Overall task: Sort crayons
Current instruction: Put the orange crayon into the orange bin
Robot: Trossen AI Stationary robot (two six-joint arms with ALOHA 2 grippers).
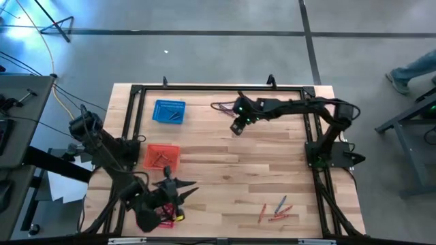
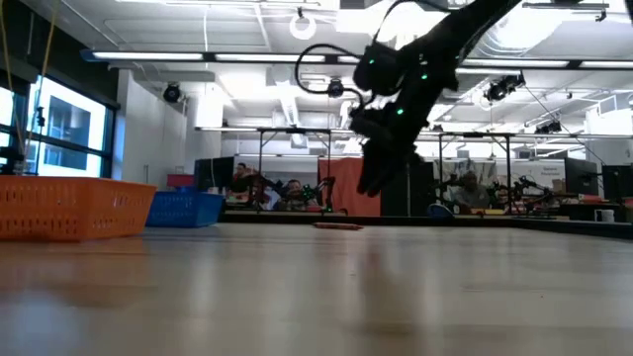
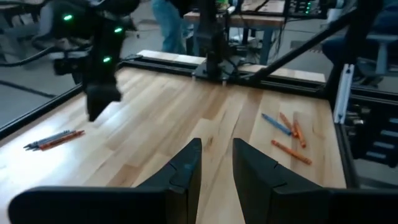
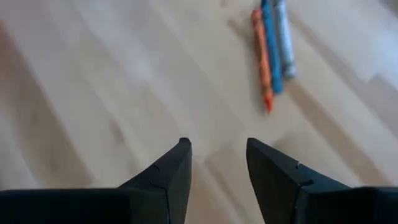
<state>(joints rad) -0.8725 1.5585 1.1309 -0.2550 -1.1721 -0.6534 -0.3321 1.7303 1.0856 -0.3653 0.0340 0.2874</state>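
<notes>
Three crayons, orange, blue and grey [image 4: 272, 50], lie side by side on the wooden table near its far edge [image 1: 221, 107]; they also show in the left wrist view [image 3: 53, 138]. Several more crayons, red, orange and blue [image 1: 276, 209], lie loose near the front right [image 3: 286, 134]. My right gripper [image 1: 236, 128] hangs open and empty above the table, just near of the far group [image 4: 217, 155]. My left gripper [image 1: 191, 188] is open and empty at the front left [image 3: 216, 162], pointing toward the table's right side.
A blue mesh basket [image 1: 169, 111] stands at the far left and an orange one [image 1: 162, 156] nearer the middle left. A red basket [image 1: 163, 216] sits partly under the left arm at the front left. A black frame [image 1: 218, 87] borders the table. People sit in the room beyond.
</notes>
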